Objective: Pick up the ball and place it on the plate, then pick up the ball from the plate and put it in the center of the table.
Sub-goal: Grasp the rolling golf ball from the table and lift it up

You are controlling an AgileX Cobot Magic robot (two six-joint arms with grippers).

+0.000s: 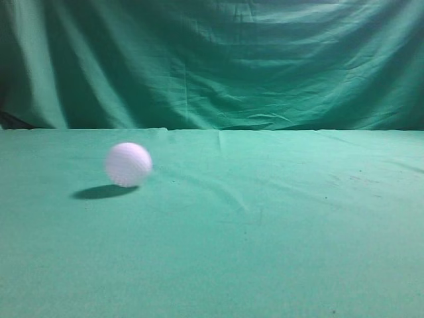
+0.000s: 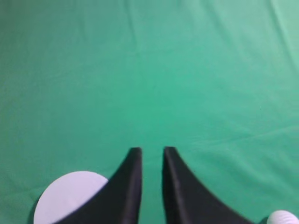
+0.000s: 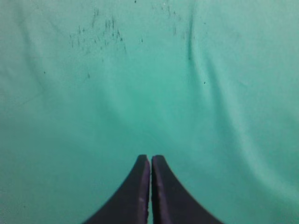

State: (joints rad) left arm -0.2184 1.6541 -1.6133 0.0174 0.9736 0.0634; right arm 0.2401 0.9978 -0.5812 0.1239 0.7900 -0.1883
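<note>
The white dimpled ball [image 1: 128,164] lies on the green table [image 1: 278,238] at the left of the exterior view, its shadow to its lower left. No gripper shows in that view. In the left wrist view my left gripper [image 2: 152,150] is a narrow gap open and empty above bare cloth. A white round plate [image 2: 65,198] lies at the lower left, partly behind the left finger. The ball's top [image 2: 284,217] shows at the bottom right corner. In the right wrist view my right gripper [image 3: 150,157] is shut and empty over bare cloth.
A draped green curtain [image 1: 218,59] hangs behind the table's far edge. The cloth under the right gripper has small dark specks [image 3: 100,30] and soft wrinkles.
</note>
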